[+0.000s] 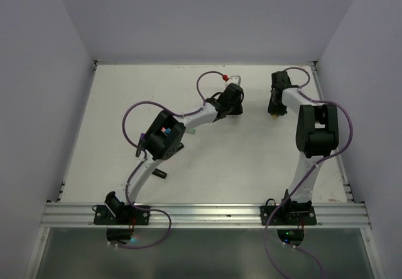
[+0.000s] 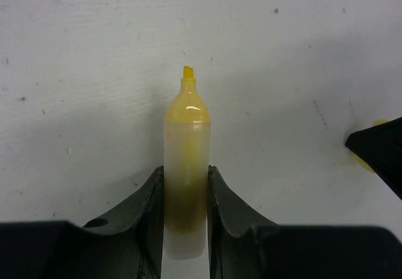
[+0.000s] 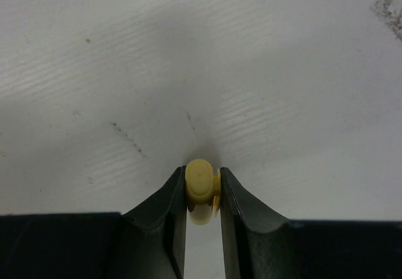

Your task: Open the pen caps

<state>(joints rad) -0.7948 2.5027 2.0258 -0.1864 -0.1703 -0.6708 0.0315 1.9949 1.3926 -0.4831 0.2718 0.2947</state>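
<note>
Near the far edge of the table, the left gripper grasps the yellow pen by its barrel while the right gripper pinches the detached yellow cap, held apart to bare the tip.

The right claw pinches a little yellow pen cap between its two black fingers, above the white surface.

The pen sits between the left gripper fingers, tip toward twelve o'clock; cap inside right gripper, at three o'clock.
</note>
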